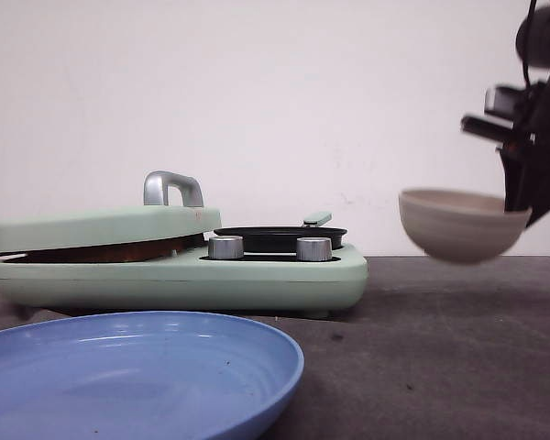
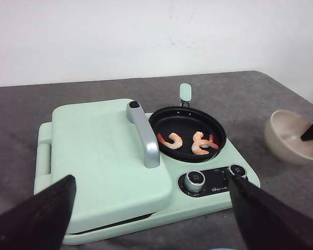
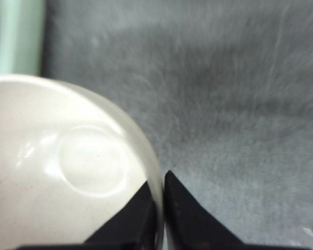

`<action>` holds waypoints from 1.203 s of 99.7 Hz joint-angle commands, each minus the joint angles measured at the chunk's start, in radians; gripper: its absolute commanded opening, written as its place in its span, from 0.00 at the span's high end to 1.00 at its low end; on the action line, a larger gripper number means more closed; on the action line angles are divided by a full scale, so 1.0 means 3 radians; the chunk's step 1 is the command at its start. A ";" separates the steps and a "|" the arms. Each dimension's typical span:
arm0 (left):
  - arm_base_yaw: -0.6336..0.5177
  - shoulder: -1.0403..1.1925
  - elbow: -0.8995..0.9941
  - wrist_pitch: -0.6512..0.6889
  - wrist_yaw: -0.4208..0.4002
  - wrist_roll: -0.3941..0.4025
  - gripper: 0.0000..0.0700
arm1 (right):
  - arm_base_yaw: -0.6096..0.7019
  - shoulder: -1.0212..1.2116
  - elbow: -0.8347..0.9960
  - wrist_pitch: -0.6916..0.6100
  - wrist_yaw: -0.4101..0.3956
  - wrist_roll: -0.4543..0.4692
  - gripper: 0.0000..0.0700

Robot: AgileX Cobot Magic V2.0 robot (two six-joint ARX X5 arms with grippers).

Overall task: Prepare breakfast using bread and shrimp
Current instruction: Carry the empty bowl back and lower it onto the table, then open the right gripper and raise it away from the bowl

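Three pink shrimp (image 2: 187, 142) lie in the small black pan (image 2: 161, 122) of the mint-green breakfast maker (image 2: 94, 156). Its griddle lid (image 1: 92, 229) with the silver handle (image 2: 143, 134) is down; a thin brown edge shows under it, and the bread is hidden. My right gripper (image 3: 160, 182) is shut on the rim of an empty beige bowl (image 3: 68, 166), held in the air right of the maker (image 1: 463, 225). My left gripper (image 2: 151, 208) is open and empty, high above the maker's near side.
A blue plate (image 1: 119, 376) lies at the front left of the grey table (image 1: 440, 348). Two silver knobs (image 1: 270, 248) sit on the maker's front. A white wall stands behind.
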 commanded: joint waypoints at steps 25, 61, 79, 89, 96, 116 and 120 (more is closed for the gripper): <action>-0.0004 0.0014 0.0025 0.0033 0.0018 0.0055 0.27 | -0.0001 0.0356 0.0064 0.0024 -0.0017 -0.0055 1.00; -0.0004 0.0015 0.0025 0.0033 0.0018 0.0056 0.27 | -0.0001 0.0380 0.0064 0.0028 -0.0010 -0.0085 1.00; -0.0004 0.0015 0.0025 0.0033 0.0017 0.0056 0.27 | -0.0001 0.0380 0.0064 0.0029 -0.0001 -0.0140 0.84; -0.0004 0.0015 0.0025 0.0033 0.0017 0.0056 0.27 | -0.0001 0.0380 0.0064 0.0033 -0.0001 -0.0140 0.65; -0.0004 0.0015 0.0025 0.0033 0.0017 0.0056 0.27 | -0.0001 0.0380 0.0064 0.0031 -0.0001 -0.0141 0.58; -0.0004 0.0014 0.0025 0.0032 0.0018 0.0055 0.27 | -0.0001 0.0337 0.0065 0.0056 -0.0014 -0.0214 0.58; -0.0004 0.0014 0.0025 0.0033 0.0018 0.0055 0.27 | -0.0004 0.0300 0.0065 0.0065 -0.0015 -0.0214 0.58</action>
